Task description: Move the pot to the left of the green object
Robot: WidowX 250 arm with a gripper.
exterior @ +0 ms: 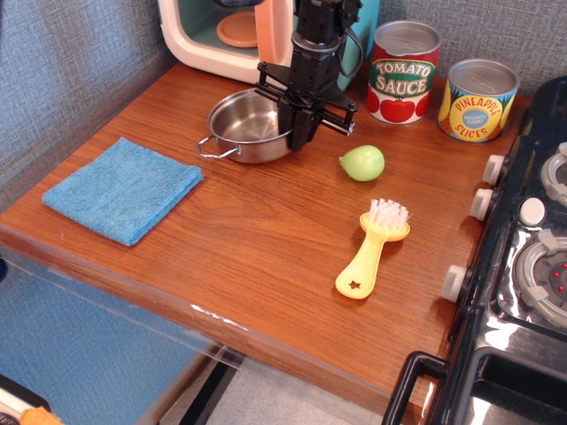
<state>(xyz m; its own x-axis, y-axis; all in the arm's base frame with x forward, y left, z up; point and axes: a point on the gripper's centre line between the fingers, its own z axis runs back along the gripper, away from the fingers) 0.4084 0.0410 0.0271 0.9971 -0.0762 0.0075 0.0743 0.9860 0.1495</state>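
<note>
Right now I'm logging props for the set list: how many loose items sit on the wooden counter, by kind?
Cans: 2 (tomato sauce, pineapple)
Pot: 1
Green pear: 1
Yellow brush: 1
Blue cloth: 1
Toy microwave: 1
Total: 7
</note>
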